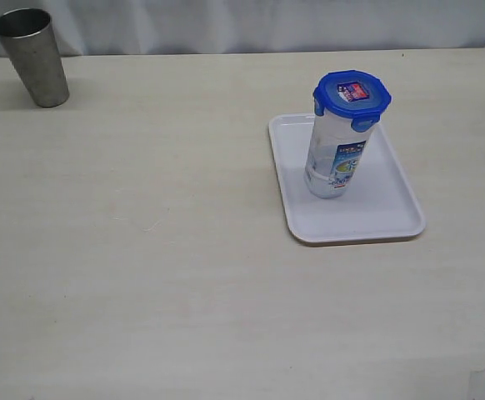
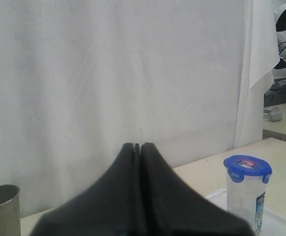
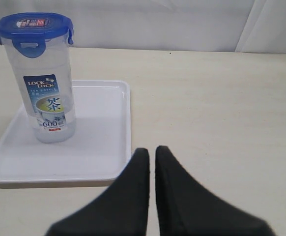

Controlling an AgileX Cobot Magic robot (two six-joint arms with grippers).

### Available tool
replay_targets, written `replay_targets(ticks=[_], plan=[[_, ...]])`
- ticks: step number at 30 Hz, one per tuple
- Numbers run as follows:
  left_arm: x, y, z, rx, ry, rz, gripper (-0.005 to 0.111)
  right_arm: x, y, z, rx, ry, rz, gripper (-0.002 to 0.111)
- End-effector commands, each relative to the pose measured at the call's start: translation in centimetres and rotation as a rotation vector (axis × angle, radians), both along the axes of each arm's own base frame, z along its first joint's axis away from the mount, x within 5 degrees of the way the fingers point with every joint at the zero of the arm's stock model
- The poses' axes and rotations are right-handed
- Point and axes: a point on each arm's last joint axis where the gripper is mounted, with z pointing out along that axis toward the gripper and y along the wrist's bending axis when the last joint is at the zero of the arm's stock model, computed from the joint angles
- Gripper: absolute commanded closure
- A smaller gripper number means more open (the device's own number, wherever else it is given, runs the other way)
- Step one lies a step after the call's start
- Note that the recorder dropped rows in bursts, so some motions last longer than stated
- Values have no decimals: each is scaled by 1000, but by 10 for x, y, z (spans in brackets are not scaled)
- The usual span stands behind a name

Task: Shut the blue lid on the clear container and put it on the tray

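Note:
The clear container [image 1: 335, 158] stands upright on the white tray [image 1: 392, 208], with the blue lid [image 1: 352, 97] sitting on its top. The same container [image 3: 47, 93], lid [image 3: 32, 27] and tray [image 3: 103, 147] show in the right wrist view, off to one side of my right gripper [image 3: 152, 150], which is shut with nothing in it and hangs over bare table beside the tray. My left gripper [image 2: 137, 145] is shut and holds nothing; it is well away from the container [image 2: 245, 194] and lid [image 2: 247, 167]. Neither gripper shows in the exterior view.
A grey metal cup [image 1: 32, 57] stands at the back left of the table, also seen as the cup [image 2: 3, 206] in the left wrist view. A white curtain [image 1: 242, 25] runs behind the table's far edge.

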Motion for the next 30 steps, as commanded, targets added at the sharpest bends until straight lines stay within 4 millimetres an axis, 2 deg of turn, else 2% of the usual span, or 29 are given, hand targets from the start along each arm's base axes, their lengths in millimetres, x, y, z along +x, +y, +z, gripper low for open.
replay_targets(ticks=[1, 7, 11, 14, 16, 19, 21, 22, 25, 30], plan=[[0, 1, 0, -1, -2, 6, 107, 0, 0, 1, 3, -17, -1, 104], [-1, 0, 0, -39, 17, -12, 107, 0, 0, 1, 3, -17, -1, 104], [-1, 0, 0, -210, 101, -44, 107, 0, 0, 1, 3, -17, -1, 104], [3, 8, -1, -374, 180, 34, 107, 0, 0, 1, 3, -17, -1, 104], [5, 11, -8, -236, 191, 105, 107, 0, 0, 1, 3, -17, -1, 104], [4, 8, -11, -77, 166, 88, 107, 0, 0, 1, 3, -17, -1, 104], [4, 4, -13, 2, 102, 59, 107, 0, 0, 1, 3, -17, -1, 104], [6, 4, -21, 25, 50, 72, 107, 0, 0, 1, 3, -17, -1, 104], [8, 9, -43, 2, -7, 138, 107, 0, 0, 1, 3, -17, -1, 104], [7, 22, -67, -123, 43, 309, 107, 0, 0, 1, 3, -17, -1, 104]])
